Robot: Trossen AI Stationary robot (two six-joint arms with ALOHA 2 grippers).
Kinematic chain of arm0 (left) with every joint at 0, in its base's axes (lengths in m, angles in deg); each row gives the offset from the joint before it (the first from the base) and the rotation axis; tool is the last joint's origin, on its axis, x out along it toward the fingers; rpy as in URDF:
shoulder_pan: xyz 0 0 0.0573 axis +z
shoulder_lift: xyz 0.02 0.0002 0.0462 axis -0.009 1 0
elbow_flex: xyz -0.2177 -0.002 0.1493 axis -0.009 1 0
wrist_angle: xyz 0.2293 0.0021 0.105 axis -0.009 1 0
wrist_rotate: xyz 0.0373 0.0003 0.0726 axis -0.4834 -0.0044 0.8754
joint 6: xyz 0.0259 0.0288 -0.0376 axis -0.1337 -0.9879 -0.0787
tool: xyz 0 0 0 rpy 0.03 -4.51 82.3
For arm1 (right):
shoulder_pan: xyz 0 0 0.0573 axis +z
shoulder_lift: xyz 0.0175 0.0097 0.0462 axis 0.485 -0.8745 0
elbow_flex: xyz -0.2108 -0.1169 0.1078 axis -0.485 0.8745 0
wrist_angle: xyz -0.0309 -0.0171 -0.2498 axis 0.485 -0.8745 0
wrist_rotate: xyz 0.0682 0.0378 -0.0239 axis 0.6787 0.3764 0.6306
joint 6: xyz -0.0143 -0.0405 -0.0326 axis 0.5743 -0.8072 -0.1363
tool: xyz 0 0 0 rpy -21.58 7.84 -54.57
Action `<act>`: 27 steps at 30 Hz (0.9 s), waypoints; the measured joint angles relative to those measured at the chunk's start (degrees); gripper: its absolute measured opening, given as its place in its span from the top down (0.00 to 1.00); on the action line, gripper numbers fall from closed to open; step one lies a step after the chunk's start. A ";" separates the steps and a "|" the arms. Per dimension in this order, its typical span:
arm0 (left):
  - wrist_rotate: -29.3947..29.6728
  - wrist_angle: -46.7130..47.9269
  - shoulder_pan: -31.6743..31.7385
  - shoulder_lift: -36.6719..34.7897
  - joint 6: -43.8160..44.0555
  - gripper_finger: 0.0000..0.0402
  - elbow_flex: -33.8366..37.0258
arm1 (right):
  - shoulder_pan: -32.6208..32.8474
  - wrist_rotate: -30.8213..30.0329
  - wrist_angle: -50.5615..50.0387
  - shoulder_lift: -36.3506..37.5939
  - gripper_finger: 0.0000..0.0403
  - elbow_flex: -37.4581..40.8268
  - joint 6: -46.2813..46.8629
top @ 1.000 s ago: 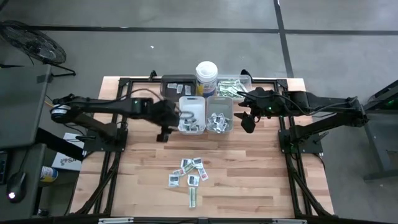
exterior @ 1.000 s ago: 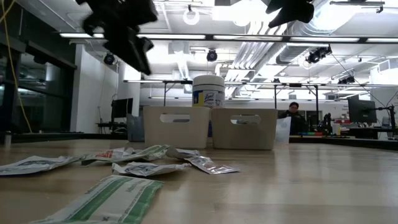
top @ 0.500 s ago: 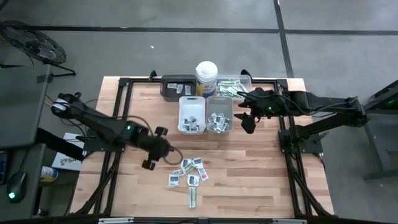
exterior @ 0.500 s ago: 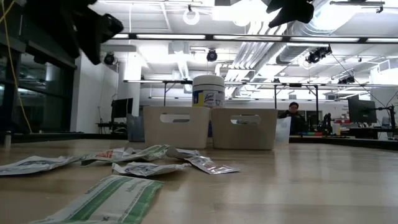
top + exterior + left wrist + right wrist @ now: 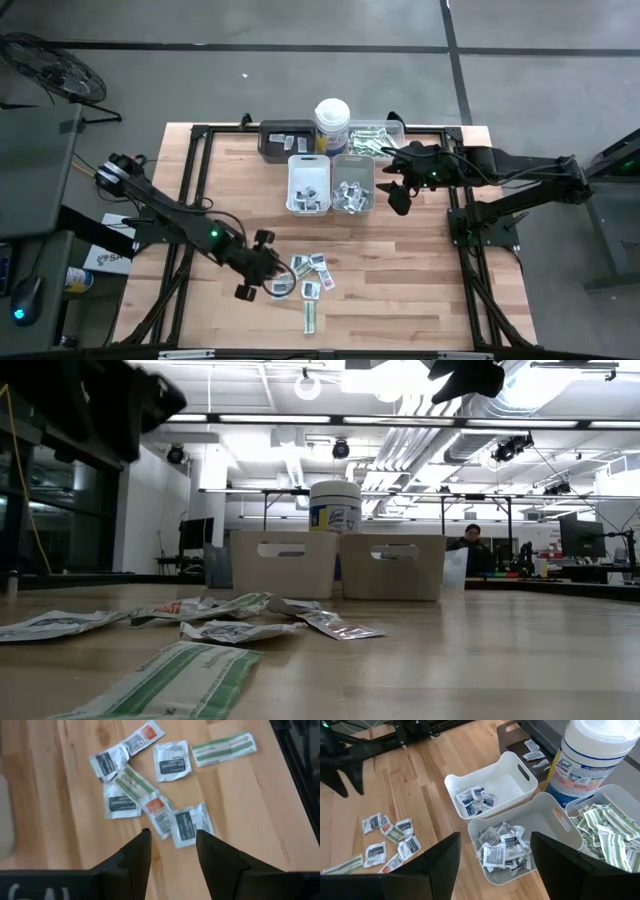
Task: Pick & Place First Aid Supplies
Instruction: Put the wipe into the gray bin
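**Loose packets on the table, left gripper hanging over them with nothing in it**

So the first aid supplies (image 5: 303,276) still out on the wood are a small scatter near the front middle of the table (image 5: 420,290): several square white sachets with dark labels, a couple with orange print, and one green-and-white strip (image 5: 309,316) lying a bit apart on the front side. In the left wrist view the pile overlaps itself, with a sachet (image 5: 189,825) sitting nearest the fingertips.

The left gripper (image 5: 258,272) is just beside that scatter, on its left. Its fingers (image 5: 137,855) are spread apart and empty, not touching any packet as far as I can tell.

Further back are the bins: a white tray (image 5: 308,185) with a few sachets in one end, a grey tray (image 5: 352,184) beside it with a fuller heap, a clear tray (image 5: 378,140) stuffed with green strips, and a dark tray (image 5: 285,138) holding a few packets. A Lysol wipes canister (image 5: 332,125) stands between the dark and clear ones.

The right gripper (image 5: 398,192) waits just right of the grey tray, fingers wide apart, holding nothing
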 joint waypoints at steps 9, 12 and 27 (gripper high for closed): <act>-3.83 -5.20 -1.09 8.11 7.02 0.50 0.02 | 0.00 2.16 -0.13 0.01 0.42 0.00 0.00; -6.34 -7.72 -1.07 10.10 7.72 0.47 0.00 | 0.00 2.39 -0.52 0.00 0.42 0.00 -0.20; -4.92 -9.54 -2.53 14.66 17.85 0.51 0.00 | 0.00 2.85 -1.75 0.00 0.42 0.00 -1.53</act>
